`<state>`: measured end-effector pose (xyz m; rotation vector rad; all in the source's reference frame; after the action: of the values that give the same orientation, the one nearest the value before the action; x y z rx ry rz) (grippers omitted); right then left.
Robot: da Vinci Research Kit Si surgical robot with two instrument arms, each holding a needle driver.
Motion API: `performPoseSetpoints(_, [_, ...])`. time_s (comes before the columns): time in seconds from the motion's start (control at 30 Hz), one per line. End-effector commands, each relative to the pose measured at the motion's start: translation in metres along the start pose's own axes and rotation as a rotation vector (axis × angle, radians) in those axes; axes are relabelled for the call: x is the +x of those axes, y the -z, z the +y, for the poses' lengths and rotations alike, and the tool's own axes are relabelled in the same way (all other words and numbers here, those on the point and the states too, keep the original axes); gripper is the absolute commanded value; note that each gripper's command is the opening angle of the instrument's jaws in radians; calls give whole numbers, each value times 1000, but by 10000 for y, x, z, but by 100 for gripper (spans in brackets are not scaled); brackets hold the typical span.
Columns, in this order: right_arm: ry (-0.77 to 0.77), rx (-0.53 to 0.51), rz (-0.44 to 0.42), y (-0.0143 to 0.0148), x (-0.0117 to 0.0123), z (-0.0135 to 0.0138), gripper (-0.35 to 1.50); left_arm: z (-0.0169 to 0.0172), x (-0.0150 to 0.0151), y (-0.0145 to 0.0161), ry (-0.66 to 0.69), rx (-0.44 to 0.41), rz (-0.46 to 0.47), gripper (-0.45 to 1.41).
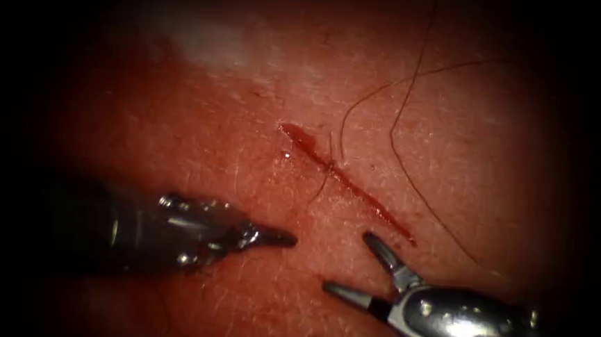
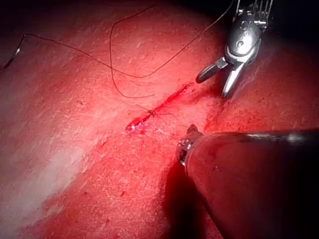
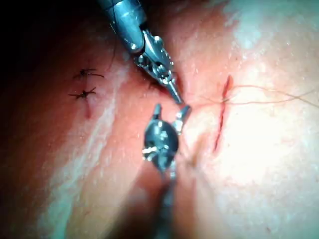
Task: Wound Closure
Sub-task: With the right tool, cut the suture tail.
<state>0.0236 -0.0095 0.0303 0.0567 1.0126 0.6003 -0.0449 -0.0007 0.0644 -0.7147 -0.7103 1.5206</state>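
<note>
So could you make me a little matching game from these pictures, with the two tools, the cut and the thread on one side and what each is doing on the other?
Things:
1. left tool
2. right tool
3. cut
4. thread

States:
A. lies in loose loops on the tissue, right of the cut
B. jaws spread wide, holding nothing
C. jaws shut to a point, holding the short thread tail
D. slants across the tissue with one stitch through it

Pairs: 1-C, 2-B, 3-D, 4-A

Thread [image 1: 394, 136] loops R of cut [image 1: 345, 178]; short tail runs to L tool.
</note>
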Motion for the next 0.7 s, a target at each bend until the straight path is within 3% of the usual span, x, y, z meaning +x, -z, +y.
performPoseSetpoints(0.03, [20,2,-2,-6,-2,-5,96,3,-2,-3,7,-4,-8,-45])
performPoseSetpoints(0.1, [35,1,-3,-7,0,-2,94,7,3,1,12,-5,-11,-45])
performPoseSetpoints(0.3, [276,19,3,-27,14,18,96,29,35,25,-21,-27,-8,-45])
performPoseSetpoints(0.6, [442,9,11,-72,16,39,99,39,29,29,-43,-29,-12,-45])
performPoseSetpoints(0.7, [530,-38,2,-92,16,47,103,41,28,26,-47,-40,-21,-45])
